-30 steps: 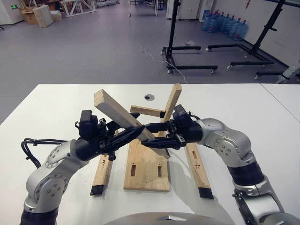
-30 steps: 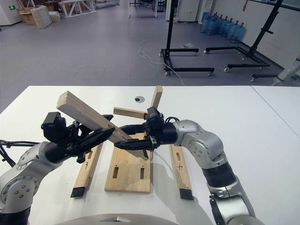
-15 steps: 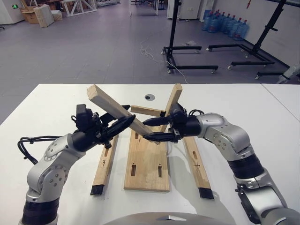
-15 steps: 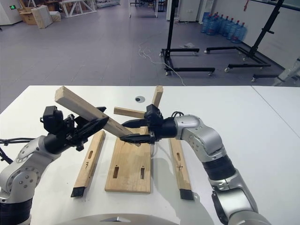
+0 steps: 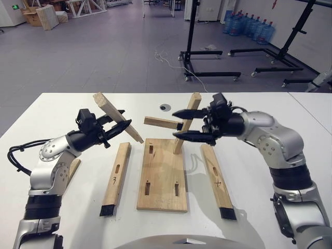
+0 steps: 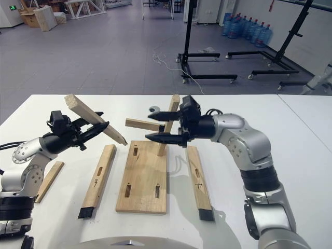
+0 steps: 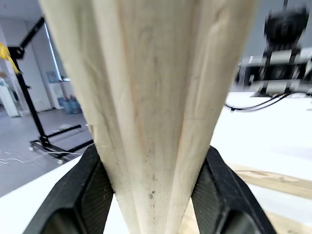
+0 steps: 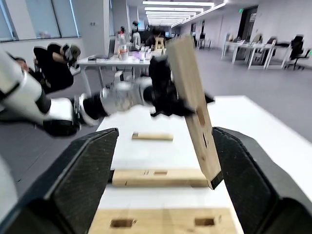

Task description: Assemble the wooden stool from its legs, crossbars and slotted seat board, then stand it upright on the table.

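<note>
My left gripper [image 5: 120, 126] is shut on a wooden leg [image 5: 115, 115], held tilted in the air over the table's left half; the left wrist view has this leg [image 7: 151, 122] clamped between both fingers [image 7: 83, 195]. The slotted seat board [image 5: 162, 179] lies flat in the middle. One leg [image 5: 188, 118] stands tilted in its far slot, and a crossbar [image 5: 160, 122] sticks out of it leftward. My right gripper [image 5: 176, 124] hangs open just in front of that standing leg, its fingers [image 8: 83, 180] wide apart with nothing between them.
Two more legs lie flat, one left [image 5: 116, 174] and one right [image 5: 217, 179] of the board. A short crossbar [image 6: 50, 179] rests near the left arm. A round hole [image 5: 165, 108] marks the table's far middle. Black racks [image 5: 210, 57] stand on the floor beyond.
The left arm has drawn its leg back to the left, off the board. The right gripper has come away from that leg's lower end, risen and moved back beside the standing leg.
</note>
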Controlling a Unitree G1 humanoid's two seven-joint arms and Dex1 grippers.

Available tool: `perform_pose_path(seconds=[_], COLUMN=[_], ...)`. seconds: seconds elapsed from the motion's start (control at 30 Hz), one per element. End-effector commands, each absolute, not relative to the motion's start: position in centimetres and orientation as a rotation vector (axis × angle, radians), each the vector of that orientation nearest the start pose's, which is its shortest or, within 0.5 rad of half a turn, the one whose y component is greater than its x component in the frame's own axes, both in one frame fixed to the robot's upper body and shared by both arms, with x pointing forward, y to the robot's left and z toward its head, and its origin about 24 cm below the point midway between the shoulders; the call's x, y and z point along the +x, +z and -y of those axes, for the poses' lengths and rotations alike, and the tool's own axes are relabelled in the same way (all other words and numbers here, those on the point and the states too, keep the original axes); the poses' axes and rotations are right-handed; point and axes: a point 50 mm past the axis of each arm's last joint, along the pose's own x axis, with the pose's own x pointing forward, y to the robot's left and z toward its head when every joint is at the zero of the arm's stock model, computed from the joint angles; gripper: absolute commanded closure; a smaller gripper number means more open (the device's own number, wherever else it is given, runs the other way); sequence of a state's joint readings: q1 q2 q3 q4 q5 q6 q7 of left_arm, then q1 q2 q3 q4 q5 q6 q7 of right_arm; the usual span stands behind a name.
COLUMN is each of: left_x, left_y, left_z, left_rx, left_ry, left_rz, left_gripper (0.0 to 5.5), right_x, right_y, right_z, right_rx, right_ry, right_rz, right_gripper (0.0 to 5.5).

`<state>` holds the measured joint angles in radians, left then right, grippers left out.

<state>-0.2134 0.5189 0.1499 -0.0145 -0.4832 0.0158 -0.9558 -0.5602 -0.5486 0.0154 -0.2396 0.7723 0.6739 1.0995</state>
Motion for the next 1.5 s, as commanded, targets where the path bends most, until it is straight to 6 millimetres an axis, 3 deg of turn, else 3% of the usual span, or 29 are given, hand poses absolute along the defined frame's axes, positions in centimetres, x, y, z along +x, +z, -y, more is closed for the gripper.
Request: perform_pose_path(seconds=[0.03, 0.53, 0.77, 0.93, 1.13, 1.5], left_x=[28.2, 29.5, 29.0, 28.8, 29.3, 29.5], left_y=[13.2, 9.8, 11.5, 12.1, 14.1, 13.2], left_z=[-20.7, -18.9, -19.6, -19.8, -20.8, -20.8], left_rx=[0.094, 0.175, 0.233, 0.271, 0.346, 0.326], left_ry=[-0.940, -1.218, -1.319, -1.359, -1.337, -1.356], left_rz=[0.221, 0.057, 0.030, -0.011, -0.029, -0.158], left_gripper=[3.48, 3.48, 3.48, 3.48, 3.48, 3.48], right_x=[27.1, 27.9, 28.5, 28.7, 28.4, 28.3], right_y=[23.4, 23.7, 24.5, 24.2, 23.6, 23.4], right_z=[13.3, 13.4, 14.1, 14.2, 13.8, 13.6], right_rx=[0.031, 0.046, 0.019, 0.009, 0.016, -0.008], right_ry=[1.474, 1.427, 1.390, 1.387, 1.403, 1.412], right_rz=[0.171, 0.197, 0.221, 0.205, 0.188, 0.175], right_gripper=[1.98, 1.98, 1.98, 1.98, 1.98, 1.98])
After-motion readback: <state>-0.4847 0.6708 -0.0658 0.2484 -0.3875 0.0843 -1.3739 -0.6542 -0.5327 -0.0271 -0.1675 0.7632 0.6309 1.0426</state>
